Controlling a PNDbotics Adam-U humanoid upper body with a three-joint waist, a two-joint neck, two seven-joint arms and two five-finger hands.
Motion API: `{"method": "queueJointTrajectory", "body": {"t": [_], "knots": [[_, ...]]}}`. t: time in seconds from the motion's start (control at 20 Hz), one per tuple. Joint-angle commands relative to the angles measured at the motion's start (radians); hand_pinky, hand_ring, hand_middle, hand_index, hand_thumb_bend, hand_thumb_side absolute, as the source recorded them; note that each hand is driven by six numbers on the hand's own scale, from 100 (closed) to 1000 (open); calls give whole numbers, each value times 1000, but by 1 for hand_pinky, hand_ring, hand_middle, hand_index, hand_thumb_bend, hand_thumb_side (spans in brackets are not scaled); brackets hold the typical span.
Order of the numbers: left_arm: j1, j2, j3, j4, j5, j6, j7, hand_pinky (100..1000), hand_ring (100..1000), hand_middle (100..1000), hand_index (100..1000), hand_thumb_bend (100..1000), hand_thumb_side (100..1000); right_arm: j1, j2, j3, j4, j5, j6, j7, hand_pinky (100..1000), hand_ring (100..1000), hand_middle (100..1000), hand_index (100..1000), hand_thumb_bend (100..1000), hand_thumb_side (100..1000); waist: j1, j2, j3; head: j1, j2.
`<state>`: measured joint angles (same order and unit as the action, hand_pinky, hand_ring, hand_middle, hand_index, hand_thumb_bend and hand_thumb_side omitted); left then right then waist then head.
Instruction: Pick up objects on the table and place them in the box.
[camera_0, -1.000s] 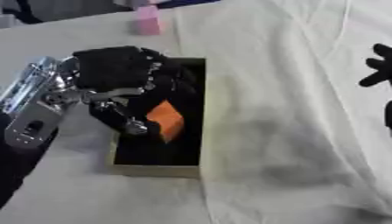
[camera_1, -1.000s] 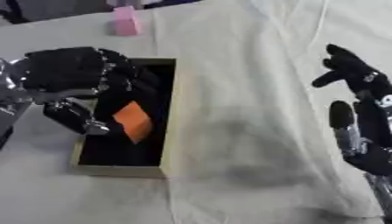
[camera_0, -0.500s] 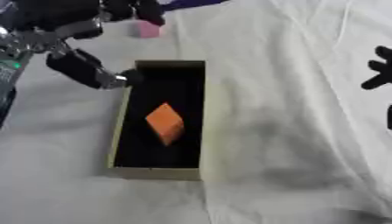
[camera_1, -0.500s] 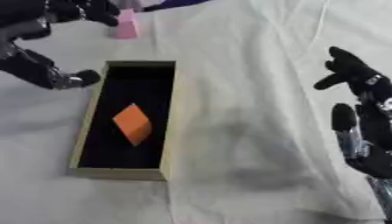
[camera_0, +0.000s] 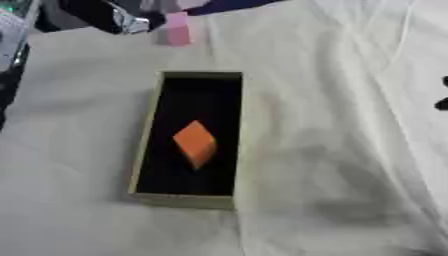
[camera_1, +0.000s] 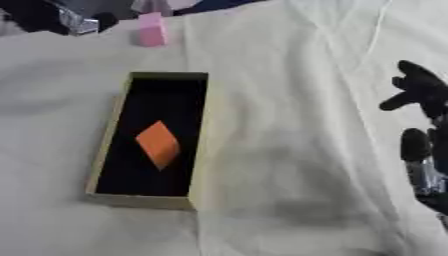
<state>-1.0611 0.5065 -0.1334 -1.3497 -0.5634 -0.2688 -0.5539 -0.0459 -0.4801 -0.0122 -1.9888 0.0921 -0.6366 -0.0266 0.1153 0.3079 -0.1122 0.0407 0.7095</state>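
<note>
Right eye view: right hand (camera_1: 422, 95) at the right edge, fingers up and relaxed open, holding nothing, well apart from the box (camera_1: 199, 150). Left hand (camera_0: 109, 17) at the top left, just beside the pink block (camera_0: 178, 29); blurred, so cannot tell finger state or any contact. Orange block (camera_0: 195, 143) lying tilted on the black floor inside the box, mid-counter on the white cloth (camera_0: 332, 125).
</note>
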Motion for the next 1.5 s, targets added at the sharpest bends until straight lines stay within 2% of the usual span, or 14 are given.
{"method": "queueJointTrajectory", "body": {"t": [0.05,0.2,0.4,0.65,0.8,1.05,1.5], "knots": [[-35,-12,37,68,-33,35,7,762,854,828,915,340,345,-13,-25,-5,-11,-11,-5,2,895,958,584,892,100,647,-7,-14,-6,30,-17],[-53,-40,59,146,-59,53,14,758,853,826,919,353,362,-22,-26,-4,-11,-17,-4,4,895,958,584,892,100,647,-7,-11,-17,66,-23],[-78,-63,72,250,-96,32,27,759,857,830,926,381,373,-29,-26,-3,-11,-21,-2,10,896,959,583,892,100,649,-4,-4,-30,104,-31],[-118,-82,88,371,-140,-21,55,768,875,836,933,432,368,-44,-28,2,-11,-22,-3,18,896,959,580,892,100,653,5,12,-54,108,-49],[-143,-84,105,442,-179,-32,81,778,892,843,935,459,356,-53,-30,5,-11,-21,-5,23,896,960,579,892,100,653,14,24,-74,109,-68],[-178,-71,130,543,-253,-27,139,802,919,861,937,520,335,-64,-32,9,-11,-17,-7,30,897,961,576,892,100,654,27,39,-99,104,-97],[-213,-41,171,630,-386,-24,230,832,953,886,947,546,261,-76,-33,19,-11,-1,-6,40,897,962,571,893,100,654,55,62,-144,94,-131]]}}
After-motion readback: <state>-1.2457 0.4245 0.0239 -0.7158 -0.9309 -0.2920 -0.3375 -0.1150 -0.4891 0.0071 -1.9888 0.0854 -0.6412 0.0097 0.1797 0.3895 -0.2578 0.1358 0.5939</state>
